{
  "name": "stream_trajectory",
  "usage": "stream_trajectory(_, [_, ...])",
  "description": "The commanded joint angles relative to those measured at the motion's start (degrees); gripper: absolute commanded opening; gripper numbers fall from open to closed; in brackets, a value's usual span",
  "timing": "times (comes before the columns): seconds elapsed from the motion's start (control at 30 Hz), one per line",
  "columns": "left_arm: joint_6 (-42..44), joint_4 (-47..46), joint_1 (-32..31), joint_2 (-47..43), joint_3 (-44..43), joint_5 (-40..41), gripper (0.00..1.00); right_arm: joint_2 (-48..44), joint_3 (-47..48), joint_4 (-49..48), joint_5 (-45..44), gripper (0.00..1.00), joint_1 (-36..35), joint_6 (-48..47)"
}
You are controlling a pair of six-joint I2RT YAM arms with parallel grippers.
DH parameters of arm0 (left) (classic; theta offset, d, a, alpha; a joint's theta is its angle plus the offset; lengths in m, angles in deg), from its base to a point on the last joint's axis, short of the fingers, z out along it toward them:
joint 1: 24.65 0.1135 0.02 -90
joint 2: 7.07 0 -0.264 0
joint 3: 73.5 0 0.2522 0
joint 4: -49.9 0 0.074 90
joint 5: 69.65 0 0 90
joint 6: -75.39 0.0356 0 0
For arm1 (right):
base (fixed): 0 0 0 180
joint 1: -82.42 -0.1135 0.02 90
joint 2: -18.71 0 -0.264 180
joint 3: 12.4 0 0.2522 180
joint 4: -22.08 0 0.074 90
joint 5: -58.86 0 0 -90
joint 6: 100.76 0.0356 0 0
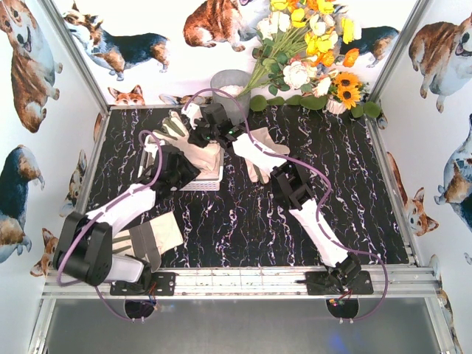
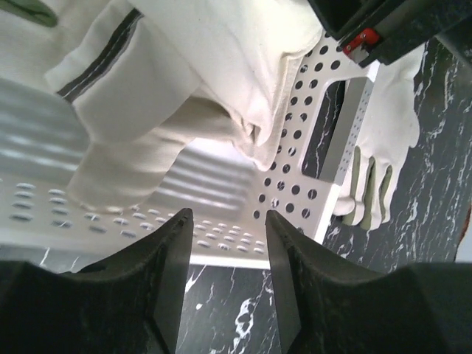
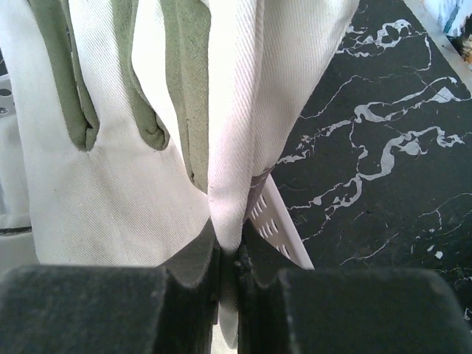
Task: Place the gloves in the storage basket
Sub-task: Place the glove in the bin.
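Gloves [image 3: 110,184] seem light, limp and grippy, best pinched by a fold, as we see the right gripper [image 3: 228,249] clamped on one dangling over the storage basket [image 2: 310,169], the left gripper [image 2: 225,221] spread empty at its rim, another glove [image 2: 394,125] just beside it on the table [image 1: 354,206].

Boxed in on three sides by white walls [image 1: 184,74] printed with corgi dogs [image 1: 217,22]; framed by aluminium posts [image 1: 74,51] at the back corners. Floored with a black bench [image 1: 346,169] veined in white; edged in front by an aluminium rail [image 1: 243,279]; dressed at the back with a bouquet [image 1: 310,51] of yellow, white and orange flowers; lit brightly and evenly.
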Motion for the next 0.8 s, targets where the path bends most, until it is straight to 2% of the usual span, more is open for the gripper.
stream_trajectory(0.0, [3.95,10.11,0.38,-4.48,0.74,0.97,0.4,3.35,1.42,-5.24,-0.22,0.03,0.25,-1.43])
stream_trajectory(0.17, [5.11,14.61,2.11,-9.47,-1.38,3.05,0.45,2.56,1.11,-5.1,3.72,0.01,0.25,-1.3])
stream_trajectory(0.43, [6.77,23.92,9.35,-19.02,-0.85,6.35,0.53,-0.14,0.54,-2.74,10.12,0.0,0.25,-0.34])
stream_trajectory(0.6, [5.8,27.41,13.64,-24.6,-0.33,3.83,0.61,-1.07,0.03,0.06,12.85,0.0,0.25,-1.17])
stream_trajectory(0.67, [5.52,28.27,15.39,-25.59,2.35,2.19,0.64,-1.21,0.03,1.43,13.42,0.0,0.25,-1.77])
stream_trajectory(0.77, [5.57,25.69,19.08,-25.87,5.15,-2.58,0.71,-0.96,-0.18,4.06,13.3,0.0,0.01,-3.31])
